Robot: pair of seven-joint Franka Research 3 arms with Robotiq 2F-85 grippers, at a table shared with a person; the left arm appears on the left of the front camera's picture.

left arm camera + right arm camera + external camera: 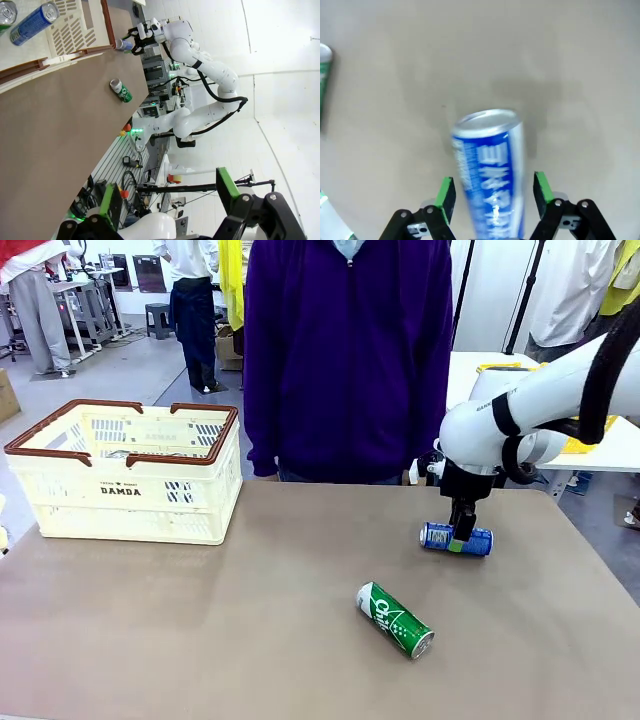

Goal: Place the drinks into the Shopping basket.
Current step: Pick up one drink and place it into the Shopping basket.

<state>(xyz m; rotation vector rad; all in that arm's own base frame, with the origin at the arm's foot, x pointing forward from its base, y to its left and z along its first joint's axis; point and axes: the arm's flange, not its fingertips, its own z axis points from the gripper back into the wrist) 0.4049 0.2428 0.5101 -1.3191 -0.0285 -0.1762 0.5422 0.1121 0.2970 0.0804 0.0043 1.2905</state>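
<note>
Blue can lies between the right gripper's parted pads, with a slight gap on 1 side. The green can lies near it on the table, well apart from the Shopping basket. The left gripper gapes wide, holding nothing.

The right arm is white, round and smooth, like fat tubes joined together. It has black bands at the joints. A thick black cable runs along it. The right gripper is black, with small green pads at the tips of its two fingers. The left gripper looks the same, with black finger parts, round pins and bright green pads. The person wears a dark purple jacket with long sleeves and a zip down the front.
</note>
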